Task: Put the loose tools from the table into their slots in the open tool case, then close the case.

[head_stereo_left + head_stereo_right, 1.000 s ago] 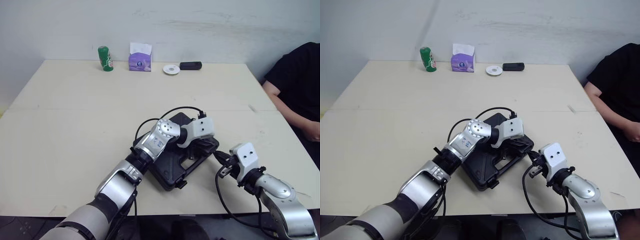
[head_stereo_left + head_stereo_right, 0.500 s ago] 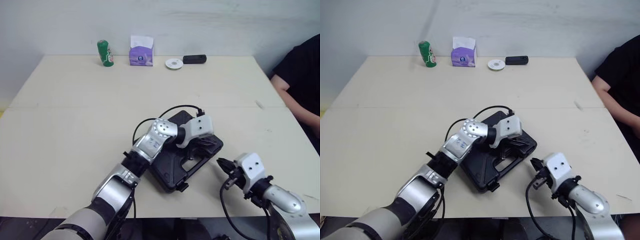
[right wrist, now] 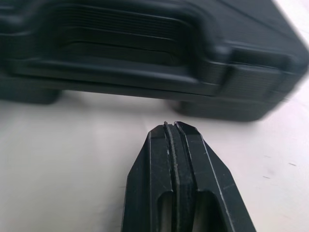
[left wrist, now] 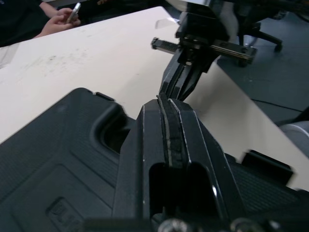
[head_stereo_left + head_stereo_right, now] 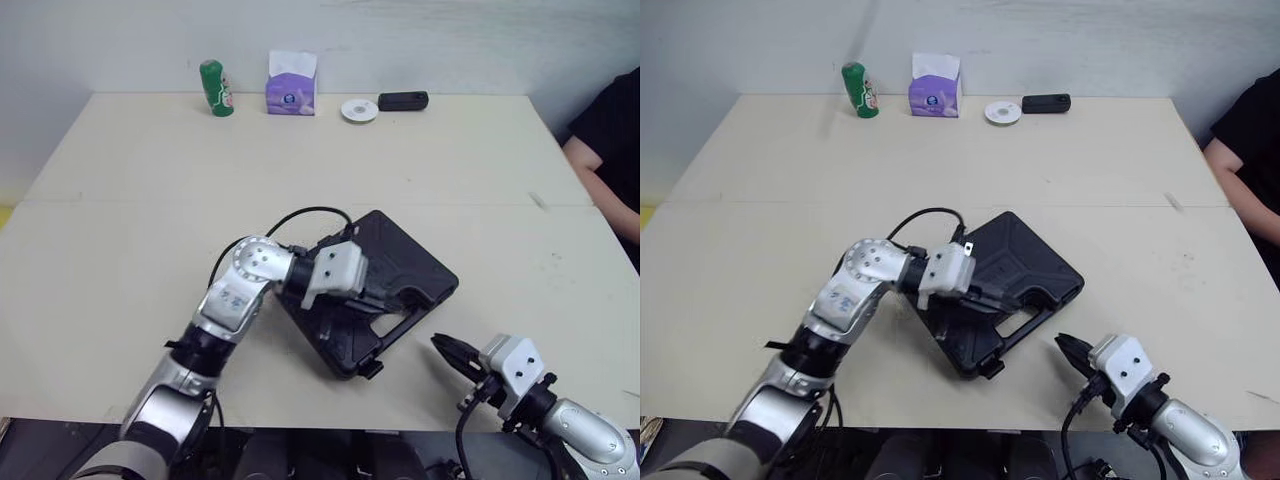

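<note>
The black tool case (image 5: 405,258) lies flat on the table (image 5: 150,180), near the front edge and turned at an angle. Its lid is down, and I see no loose tools around it.

The left hand (image 4: 165,104) hovers low over the lid with its two fingers pressed together, gripping nothing. The right hand (image 3: 173,127) sits off the case's near-right side, just apart from it. Its fingers are likewise closed and empty, and they point at the case's side wall.

The case looks like rigid moulded plastic with a ribbed lid. With tools inside it is probably fairly heavy, and it is likely to slide on the smooth table if pushed from one side only.

The best hold would be the carry handle (image 5: 405,302) on the near-right edge. Otherwise, press flat on the lid beside the latch (image 5: 366,369) at the near corner. From here I cannot tell for certain whether the latches are snapped shut.

Along the far edge stand a green can (image 5: 211,88), a tissue pack (image 5: 291,85), a white disc (image 5: 358,110) and a dark gadget (image 5: 403,100). A person's arm (image 5: 610,170) shows at the right.
</note>
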Controlling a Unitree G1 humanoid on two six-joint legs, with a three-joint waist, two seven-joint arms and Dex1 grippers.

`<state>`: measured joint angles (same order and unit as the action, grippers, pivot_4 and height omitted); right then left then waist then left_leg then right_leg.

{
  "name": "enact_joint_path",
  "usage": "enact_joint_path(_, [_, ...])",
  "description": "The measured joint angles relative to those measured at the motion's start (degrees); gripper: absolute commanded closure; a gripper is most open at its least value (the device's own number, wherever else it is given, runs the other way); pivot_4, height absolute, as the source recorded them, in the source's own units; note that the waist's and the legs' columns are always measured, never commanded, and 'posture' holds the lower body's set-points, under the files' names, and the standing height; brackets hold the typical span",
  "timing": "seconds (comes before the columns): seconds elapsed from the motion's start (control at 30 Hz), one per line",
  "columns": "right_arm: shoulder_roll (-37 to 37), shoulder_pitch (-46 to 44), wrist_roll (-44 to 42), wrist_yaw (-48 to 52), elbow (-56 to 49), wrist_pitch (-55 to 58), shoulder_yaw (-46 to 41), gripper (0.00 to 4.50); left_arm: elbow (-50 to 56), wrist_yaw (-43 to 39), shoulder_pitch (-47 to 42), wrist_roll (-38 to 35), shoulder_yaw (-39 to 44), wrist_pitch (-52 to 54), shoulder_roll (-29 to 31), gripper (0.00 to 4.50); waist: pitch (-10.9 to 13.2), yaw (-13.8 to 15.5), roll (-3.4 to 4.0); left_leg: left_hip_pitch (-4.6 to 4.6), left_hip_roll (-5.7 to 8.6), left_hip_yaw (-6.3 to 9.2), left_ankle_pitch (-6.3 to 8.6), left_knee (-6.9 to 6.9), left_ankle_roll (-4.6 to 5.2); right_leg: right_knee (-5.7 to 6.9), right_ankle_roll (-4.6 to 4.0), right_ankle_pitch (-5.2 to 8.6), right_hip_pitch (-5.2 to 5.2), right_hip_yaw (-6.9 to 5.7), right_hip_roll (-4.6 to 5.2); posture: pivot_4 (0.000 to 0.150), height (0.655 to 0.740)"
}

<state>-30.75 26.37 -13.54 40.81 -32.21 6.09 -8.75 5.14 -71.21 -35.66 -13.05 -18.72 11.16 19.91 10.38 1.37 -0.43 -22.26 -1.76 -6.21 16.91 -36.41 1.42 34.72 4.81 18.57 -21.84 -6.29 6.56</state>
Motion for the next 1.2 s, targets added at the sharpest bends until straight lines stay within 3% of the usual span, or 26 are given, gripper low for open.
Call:
enact_joint_path(0.17, [-2.07, -0.12, -0.62, 4.28, 0.11, 0.53, 5.22, 4.44, 4.28, -0.79, 7.05, -0.19, 0.58, -0.28, 7.65, 4.5, 0.02, 0.06, 0.02, 0.04, -0.04, 0.07, -0.05, 0.12, -0.09, 0.13, -0.15, 0.07, -0.08, -0.07, -0.01, 0.15, 0.74])
enact_joint_path(0.4, [-2.65, -0.59, -1.12, 6.08, 0.11, 1.2, 9.85, 4.44, 7.48, 4.48, 8.41, 1.77, -0.11, 2.66, 8.96, 4.5, 0.07, 0.27, -0.05, -0.05, 0.0, 0.15, -0.03, -0.11, -0.03, 0.14, -0.09, 0.04, 0.01, -0.13, 0.03, 0.15, 0.74])
enact_joint_path(0.63, [-2.8, -1.19, -0.5, 5.81, 0.11, 1.62, 13.07, 4.44, 11.06, 4.34, 8.49, 2.21, -2.25, 5.28, 12.47, 4.5, 0.05, 0.0, -0.03, 0.11, -0.05, 0.16, -0.03, -0.07, -0.11, 0.24, -0.17, 0.08, 0.09, -0.14, 0.0, 0.15, 0.74])
enact_joint_path(1.2, [-2.17, -3.16, 0.04, 3.78, -2.28, 1.96, 15.73, 4.44, 11.06, 7.78, 9.13, 4.56, -4.67, 3.46, 13.92, 4.5, -0.56, 0.13, -0.1, 0.87, -0.09, 0.12, 0.05, 0.18, -0.11, 0.24, -0.3, 0.16, 0.67, -0.01, 0.01, 0.15, 0.74])
